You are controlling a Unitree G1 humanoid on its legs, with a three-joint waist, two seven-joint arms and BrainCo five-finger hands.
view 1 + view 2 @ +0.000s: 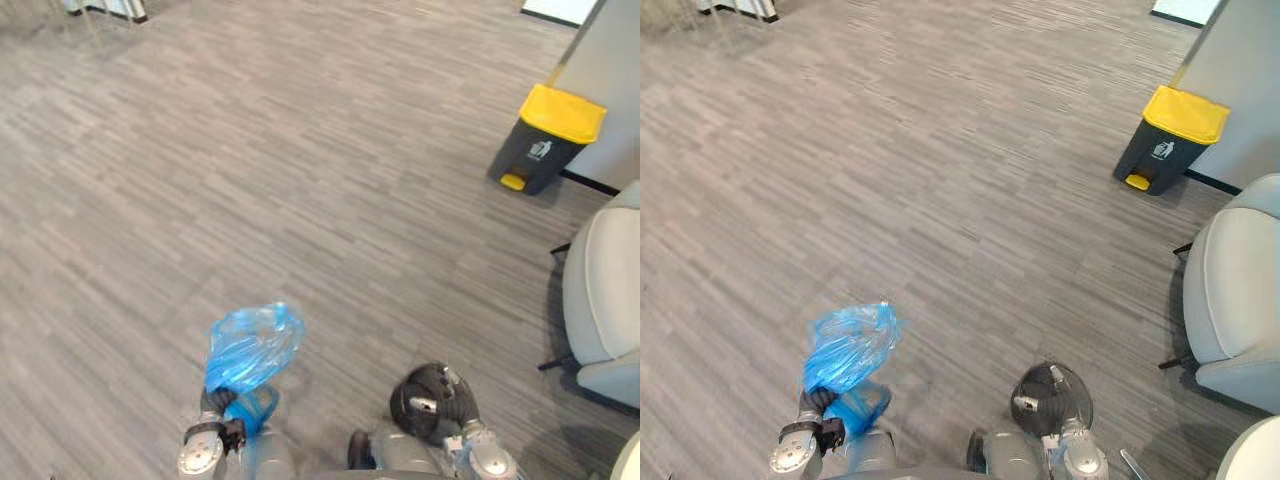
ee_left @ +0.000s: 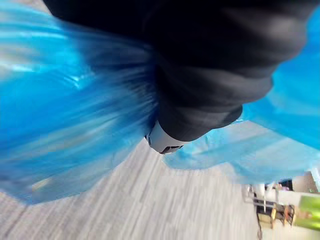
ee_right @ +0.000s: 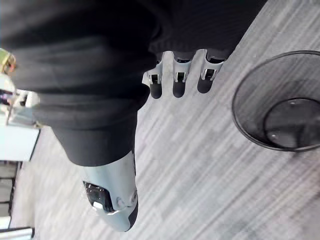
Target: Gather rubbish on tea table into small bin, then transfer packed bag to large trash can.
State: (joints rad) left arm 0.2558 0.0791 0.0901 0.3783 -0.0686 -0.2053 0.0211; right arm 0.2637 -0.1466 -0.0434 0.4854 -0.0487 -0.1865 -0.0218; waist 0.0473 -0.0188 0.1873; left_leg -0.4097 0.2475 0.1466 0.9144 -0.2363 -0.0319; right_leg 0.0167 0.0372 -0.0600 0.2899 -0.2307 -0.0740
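Bag, blue and packed, up off the floor at my left hand; grip closed on the plastic, held | right hand straight-fingered, holding nothing, near the empty small bin | step: carrying to the yellow-lidded trash can, far right by the wall | next: walk over, get lid open.

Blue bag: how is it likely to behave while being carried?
Probably floppy: the bag is thin, crinkled, see-through film gathered at the left hand. Likely light for its size, since it puffs out rather than sagging. It may sway with each step.
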